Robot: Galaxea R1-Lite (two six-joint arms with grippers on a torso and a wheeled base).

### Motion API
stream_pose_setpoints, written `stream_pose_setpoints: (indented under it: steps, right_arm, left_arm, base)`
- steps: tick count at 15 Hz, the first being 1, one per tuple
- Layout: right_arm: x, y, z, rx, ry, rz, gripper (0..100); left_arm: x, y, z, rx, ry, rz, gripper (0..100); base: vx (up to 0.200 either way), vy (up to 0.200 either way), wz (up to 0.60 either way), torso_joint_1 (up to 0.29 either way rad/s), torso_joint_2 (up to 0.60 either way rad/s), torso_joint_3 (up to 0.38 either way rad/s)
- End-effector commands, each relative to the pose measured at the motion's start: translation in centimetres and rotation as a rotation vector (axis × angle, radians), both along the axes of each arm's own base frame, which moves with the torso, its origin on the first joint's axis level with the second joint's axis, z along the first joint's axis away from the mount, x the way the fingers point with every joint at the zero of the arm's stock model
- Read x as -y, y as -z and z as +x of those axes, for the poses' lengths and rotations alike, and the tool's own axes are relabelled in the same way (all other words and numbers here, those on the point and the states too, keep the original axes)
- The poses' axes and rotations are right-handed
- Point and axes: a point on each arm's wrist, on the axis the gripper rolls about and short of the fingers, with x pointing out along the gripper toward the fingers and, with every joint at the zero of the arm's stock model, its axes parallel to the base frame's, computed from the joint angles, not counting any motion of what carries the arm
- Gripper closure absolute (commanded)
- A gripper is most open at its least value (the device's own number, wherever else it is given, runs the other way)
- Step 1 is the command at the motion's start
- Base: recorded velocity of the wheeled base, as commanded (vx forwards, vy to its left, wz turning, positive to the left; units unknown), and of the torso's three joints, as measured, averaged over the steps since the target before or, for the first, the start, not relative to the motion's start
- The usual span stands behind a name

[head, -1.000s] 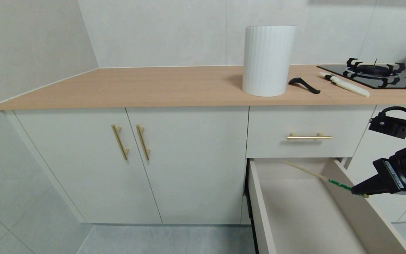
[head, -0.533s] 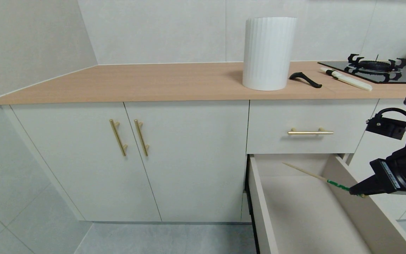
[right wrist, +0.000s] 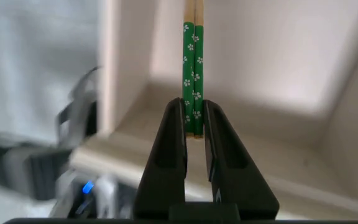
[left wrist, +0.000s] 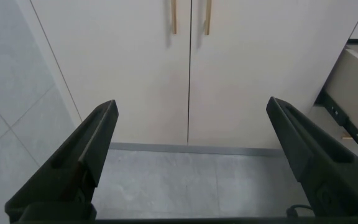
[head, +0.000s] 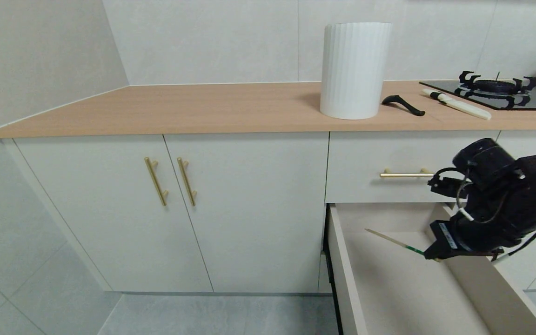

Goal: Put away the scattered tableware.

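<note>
Green-ended chopsticks (head: 394, 241) are clamped in the right hand (head: 430, 255) over the open drawer (head: 342, 260) at 5 o'clock. Next: lower, release. Left hand (left wrist: 191, 106) is apart.

White cabinets (head: 170, 209), wooden countertop (head: 193, 109), tiled walls (head: 212, 42).

Head: facing counter (head: 203, 109), drawer (head: 389, 288). Right wrist: close over same drawer. Left wrist: seemingly near doors (left wrist: 241, 74).
</note>
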Motion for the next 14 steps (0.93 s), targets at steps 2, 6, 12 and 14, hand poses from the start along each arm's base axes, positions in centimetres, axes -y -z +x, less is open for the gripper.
stream_pose_setpoints:
  steps: [2,6,12,14]
  right_arm:
    - [-1.8,7.3,3.9,-0.075,-0.009,-0.047,100]
    - [-3.2,11.3,5.5,-0.073,0.001,-0.112,100]
    - [-4.8,15.7,6.8,-0.045,0.051,-0.170,100]
    - [-5.3,17.0,6.8,-0.054,0.048,-0.177,100]
  left_arm:
    - [0.0,0.0,0.0,0.001,0.000,-0.001,0]
    - [0.0,0.0,0.0,-0.001,0.000,0.000,0]
    - [0.0,0.0,0.0,0.001,0.000,-0.001,0]
    - [0.0,0.0,0.0,-0.001,-0.001,0.000,0]
  base:
    - [0.000,0.000,0.00,0.000,0.00,0.000]
    - [0.000,0.000,0.00,0.000,0.00,0.000]
    - [0.000,0.000,0.00,0.000,0.00,0.000]
    - [0.000,0.000,0.00,0.000,0.00,0.000]
